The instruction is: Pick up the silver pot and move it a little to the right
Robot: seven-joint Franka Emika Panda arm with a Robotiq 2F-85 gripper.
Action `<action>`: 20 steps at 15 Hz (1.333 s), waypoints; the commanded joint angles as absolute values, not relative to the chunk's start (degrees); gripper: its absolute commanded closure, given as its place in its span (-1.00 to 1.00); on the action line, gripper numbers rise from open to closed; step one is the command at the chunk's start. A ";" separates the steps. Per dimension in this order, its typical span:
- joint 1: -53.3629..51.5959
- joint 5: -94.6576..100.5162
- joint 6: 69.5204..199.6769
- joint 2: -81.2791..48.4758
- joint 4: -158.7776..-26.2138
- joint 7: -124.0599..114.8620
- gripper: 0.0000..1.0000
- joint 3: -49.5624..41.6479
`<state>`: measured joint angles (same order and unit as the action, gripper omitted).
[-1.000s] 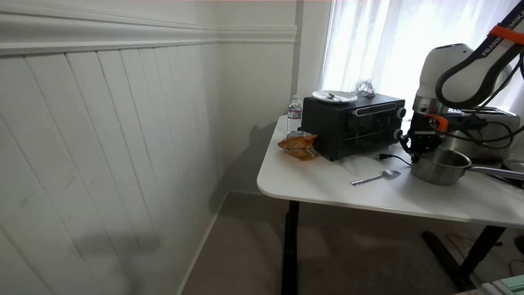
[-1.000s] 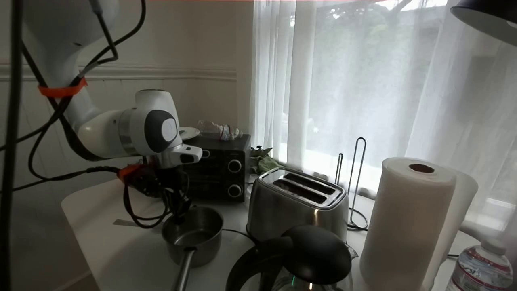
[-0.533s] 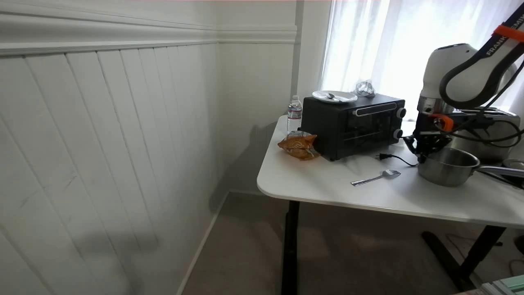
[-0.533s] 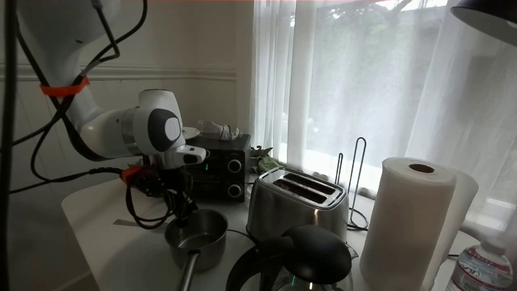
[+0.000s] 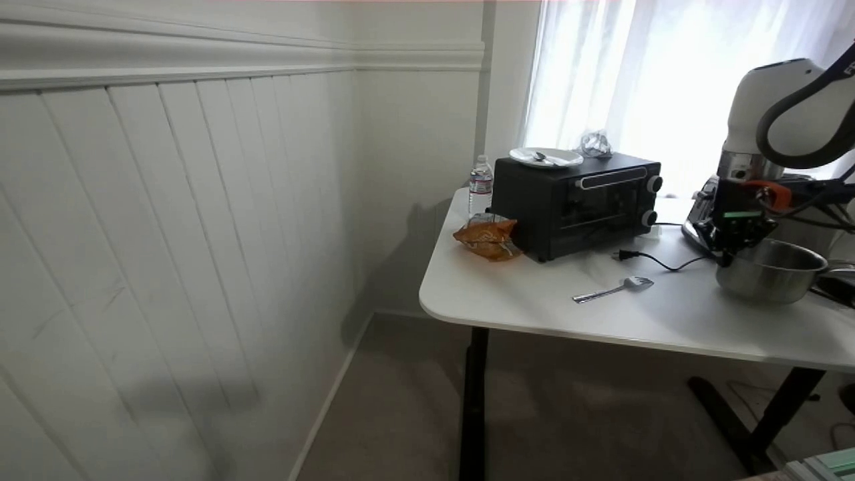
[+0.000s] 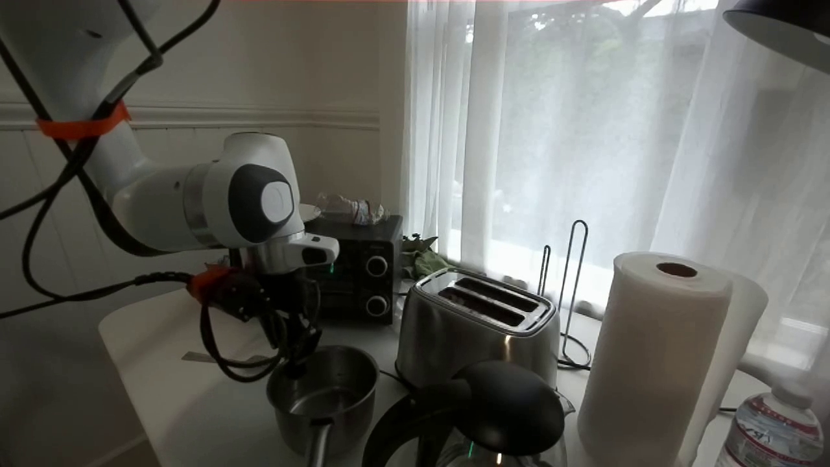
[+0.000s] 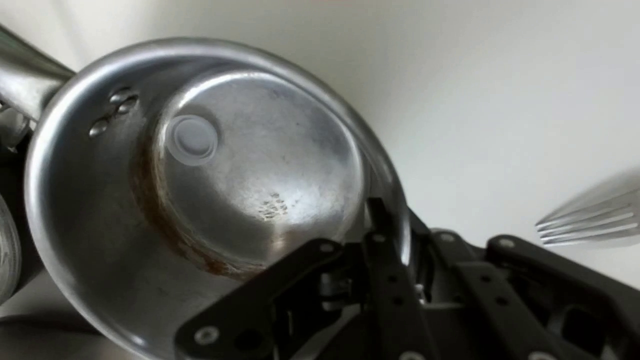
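Observation:
The silver pot (image 5: 768,277) is low, round and shiny, and stands upright at the table's right part in an exterior view. It also shows in an exterior view (image 6: 350,412) with its handle pointing toward the camera. My gripper (image 7: 397,217) is shut on the pot's rim, one finger inside the wall and one outside. In the wrist view the pot (image 7: 240,165) fills the left side, with a small clear cap (image 7: 194,140) and a brown stain inside. The gripper shows dark at the rim in both exterior views (image 5: 727,259) (image 6: 295,370). I cannot tell whether the pot touches the table.
A silver toaster (image 6: 476,350) stands close beside the pot. A carafe with a black lid (image 6: 512,405) is near the handle, and a paper towel roll (image 6: 655,363) stands beyond. A fork (image 5: 614,290), a plug cable (image 5: 661,264) and the black oven (image 5: 578,207) lie to the other side.
My gripper and the pot have moved together to the right in one exterior view and toward the camera in the other, away from the fork and oven. The grip on the rim stays.

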<state>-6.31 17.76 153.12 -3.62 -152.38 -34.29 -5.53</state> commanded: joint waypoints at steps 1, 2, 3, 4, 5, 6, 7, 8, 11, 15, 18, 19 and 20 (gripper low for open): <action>-2.80 16.80 155.78 3.40 -159.76 -29.18 0.96 -4.99; -1.88 16.83 156.71 4.40 -161.14 -27.98 0.96 -5.08; -1.05 15.28 157.59 4.19 -161.09 -25.32 0.96 -4.92; -0.60 13.10 157.47 1.66 -158.04 -22.53 0.96 -4.59; -0.18 10.76 158.43 1.99 -158.52 -19.52 0.96 -4.47; 0.09 8.59 158.70 2.11 -158.34 -16.88 0.96 -4.39; 0.13 5.78 159.11 2.04 -158.07 -14.01 0.96 -4.17; 0.23 4.48 158.97 2.01 -157.77 -12.54 0.96 -4.07; 0.20 2.01 158.19 1.53 -157.27 -8.83 0.96 -3.72; 0.56 4.65 157.57 1.49 -157.22 -9.26 0.96 -3.72; 0.82 7.10 157.83 0.53 -157.23 -11.15 0.96 -3.95; 0.97 8.01 157.90 0.18 -157.24 -12.15 0.96 -4.13; 1.10 8.64 158.00 -0.19 -157.24 -13.12 0.96 -4.30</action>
<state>-0.42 4.97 158.51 -0.34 -157.31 -10.90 -4.44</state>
